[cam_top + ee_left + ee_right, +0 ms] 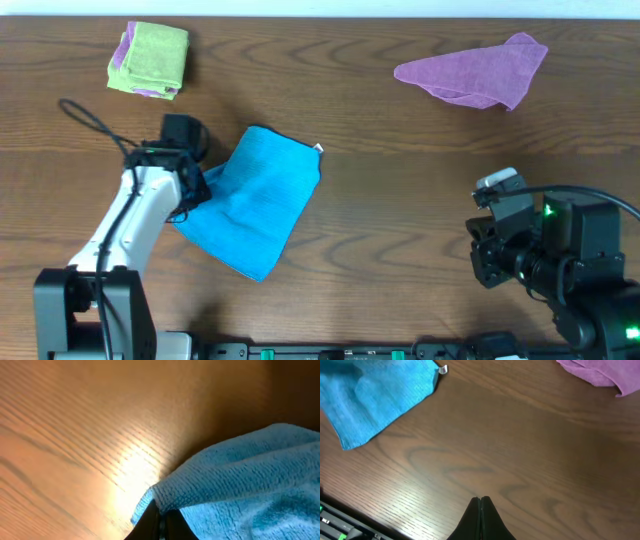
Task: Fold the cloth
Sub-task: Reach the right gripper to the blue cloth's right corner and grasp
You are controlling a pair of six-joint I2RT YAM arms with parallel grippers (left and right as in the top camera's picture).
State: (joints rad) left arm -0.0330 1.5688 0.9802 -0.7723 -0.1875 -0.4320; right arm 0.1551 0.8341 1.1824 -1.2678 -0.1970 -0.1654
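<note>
Pinching left edge of blue cloth [262, 200]: left end effector [160, 521] looks closed on hem. Cloth lies flat, left of tabletop [400, 230] centre. Light, soft, limp, so grip corners and expect sag. Right end effector [480, 510] closed, empty, near right edge.

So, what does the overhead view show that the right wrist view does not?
Only overhead: the folded green cloth and the left arm, at one edge of the blue cloth. Only right wrist: its own fingers, closed together, holding nothing. Both: the blue cloth with its white tag, and the purple cloth.
</note>
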